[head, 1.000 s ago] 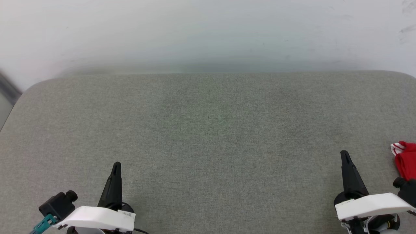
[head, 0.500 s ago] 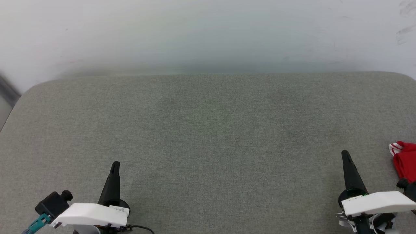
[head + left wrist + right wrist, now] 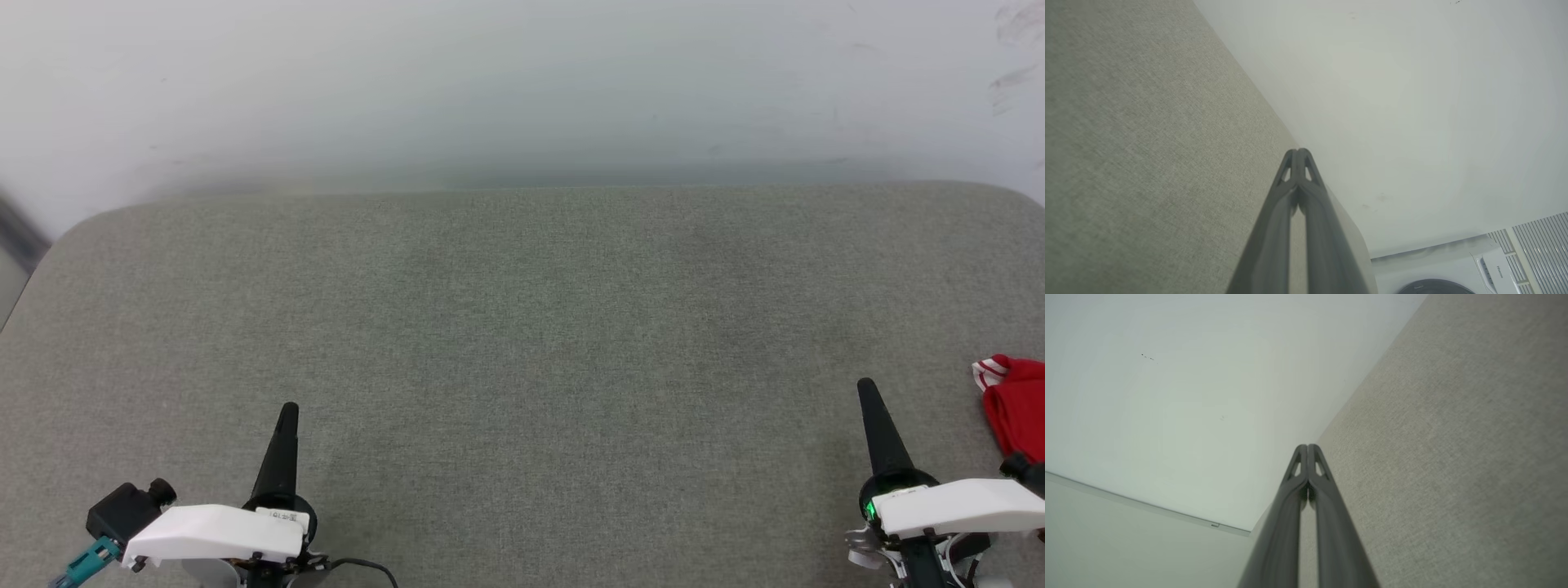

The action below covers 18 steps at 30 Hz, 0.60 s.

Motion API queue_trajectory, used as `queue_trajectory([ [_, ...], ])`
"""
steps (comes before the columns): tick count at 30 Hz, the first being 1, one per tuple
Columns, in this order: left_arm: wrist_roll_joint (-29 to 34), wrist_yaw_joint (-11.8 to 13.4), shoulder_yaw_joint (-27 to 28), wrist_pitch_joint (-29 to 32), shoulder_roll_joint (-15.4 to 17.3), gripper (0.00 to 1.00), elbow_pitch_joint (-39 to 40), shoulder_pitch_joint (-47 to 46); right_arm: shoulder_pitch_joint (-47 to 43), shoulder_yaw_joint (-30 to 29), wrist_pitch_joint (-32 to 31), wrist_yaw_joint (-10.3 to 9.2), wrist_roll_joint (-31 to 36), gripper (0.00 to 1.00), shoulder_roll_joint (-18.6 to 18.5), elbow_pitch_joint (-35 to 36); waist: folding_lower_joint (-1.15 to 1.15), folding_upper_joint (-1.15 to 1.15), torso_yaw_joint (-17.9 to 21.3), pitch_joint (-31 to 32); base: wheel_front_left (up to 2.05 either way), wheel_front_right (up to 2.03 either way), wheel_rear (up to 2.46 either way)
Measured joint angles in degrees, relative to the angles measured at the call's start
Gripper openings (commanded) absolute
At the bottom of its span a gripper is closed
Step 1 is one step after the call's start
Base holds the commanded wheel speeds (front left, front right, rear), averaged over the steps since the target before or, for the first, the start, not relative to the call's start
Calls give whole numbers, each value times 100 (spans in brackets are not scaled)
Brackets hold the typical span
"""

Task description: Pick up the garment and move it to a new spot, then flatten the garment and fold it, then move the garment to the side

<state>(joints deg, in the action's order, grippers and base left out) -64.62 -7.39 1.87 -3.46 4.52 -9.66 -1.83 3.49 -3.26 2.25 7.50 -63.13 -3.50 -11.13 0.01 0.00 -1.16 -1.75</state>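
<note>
A bunched piece of the red garment (image 3: 1016,408) with red-white striped trim lies at the far right edge of the head view, on the grey fabric table (image 3: 522,327); most of it is cut off by the frame. My right gripper (image 3: 865,388) stands shut a little to its left, holding nothing. At the lower left my left gripper (image 3: 287,411) is shut and holds nothing too. In the wrist views the left gripper's (image 3: 1298,152) fingertips and the right gripper's (image 3: 1307,447) fingertips press together over the fabric.
A white wall (image 3: 522,82) rises behind the table's far edge. The table's rounded corners show at far left and far right. A white appliance (image 3: 1453,269) stands beyond the table's edge in the left wrist view.
Both grippers have turned slightly, nearly in place, and the picture has shifted a little; the garment lies where it was.
</note>
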Motion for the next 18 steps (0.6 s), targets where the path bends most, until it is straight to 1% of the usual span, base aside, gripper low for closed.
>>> queue_trajectory([
  [1,-176,0,11,37,0,0,-25,-35,7,-10,-44,0,-185,0,-1,-15,0,0,5,7,0,0,0],
  [18,-1081,0,69,290,1,0,-160,-135,94,-83,-287,0,-1093,0,-3,-100,-1,0,36,48,0,0,0],
])
